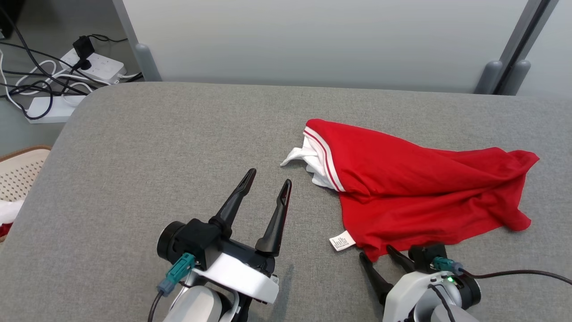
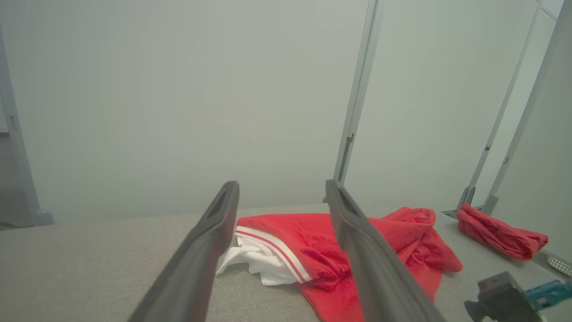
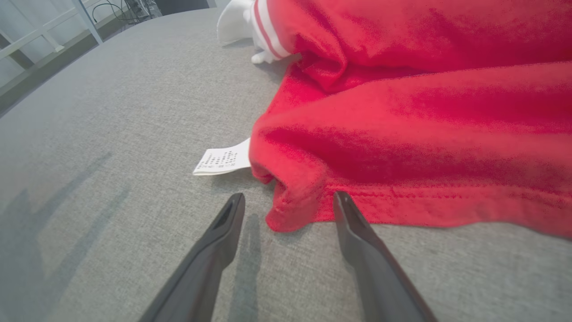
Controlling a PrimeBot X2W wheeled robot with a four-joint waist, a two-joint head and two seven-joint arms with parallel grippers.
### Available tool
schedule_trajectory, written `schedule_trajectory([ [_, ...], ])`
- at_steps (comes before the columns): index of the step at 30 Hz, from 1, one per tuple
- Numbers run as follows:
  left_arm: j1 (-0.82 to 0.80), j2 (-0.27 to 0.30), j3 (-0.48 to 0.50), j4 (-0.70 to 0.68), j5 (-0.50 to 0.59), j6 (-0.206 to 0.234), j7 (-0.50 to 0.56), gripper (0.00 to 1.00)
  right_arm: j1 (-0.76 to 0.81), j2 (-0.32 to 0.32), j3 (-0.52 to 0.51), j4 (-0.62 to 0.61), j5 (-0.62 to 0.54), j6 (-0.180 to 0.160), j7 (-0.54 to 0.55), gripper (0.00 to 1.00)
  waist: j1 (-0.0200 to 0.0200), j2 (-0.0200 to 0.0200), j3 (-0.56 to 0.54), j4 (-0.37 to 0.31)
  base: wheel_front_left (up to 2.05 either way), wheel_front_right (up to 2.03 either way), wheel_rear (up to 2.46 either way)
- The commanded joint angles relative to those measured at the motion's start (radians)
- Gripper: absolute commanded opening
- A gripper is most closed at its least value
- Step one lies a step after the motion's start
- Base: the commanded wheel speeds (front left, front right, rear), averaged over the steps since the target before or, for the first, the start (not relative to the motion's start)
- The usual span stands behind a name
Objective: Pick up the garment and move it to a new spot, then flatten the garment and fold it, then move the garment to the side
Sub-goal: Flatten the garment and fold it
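Currently the crumpled red-and-white fabric garment (image 1: 424, 188) lies right of centre on the grey cloth-covered bench (image 1: 156, 147), its near corner between the wide-spread fingers of the right end effector (image 3: 288, 196). A shallow pinch there may catch only one layer and slip on lifting. The left end effector (image 1: 270, 176) is also wide and empty.

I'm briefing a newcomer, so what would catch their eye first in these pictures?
The crumpled red garment, with white showing at its striped edge, lies on the right of the grey table. The right gripper sits at its near corner, jaws open around the hem, while the left gripper hovers open to its left.
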Motion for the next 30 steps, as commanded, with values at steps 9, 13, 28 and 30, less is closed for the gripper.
schedule_trajectory([
  [9,-0.016,0.003,0.029,-0.049,0.002,0.017,-0.005,1.0,-0.081,0.018,-0.023,0.134,0.004,0.004,-0.019,0.0,0.0,0.0,0.008,0.013,0.0,0.0,0.0],
  [13,-0.007,0.003,0.039,-0.053,0.004,0.019,-0.005,1.0,-0.089,0.016,-0.043,0.132,0.0,0.004,-0.023,0.0,0.0,0.0,0.007,0.007,0.0,0.0,0.0],
  [28,-0.024,0.003,0.01,0.114,0.086,-0.008,-0.005,1.0,0.094,-0.158,-0.305,-0.116,-0.135,0.004,-0.009,0.0,0.0,0.0,0.002,-0.088,0.0,0.0,0.0],
  [30,-0.057,0.004,0.007,0.176,0.108,-0.007,-0.005,1.0,0.117,-0.177,-0.356,-0.154,-0.16,0.004,0.009,0.0,0.0,0.0,0.005,-0.109,0.0,0.0,0.0],
])
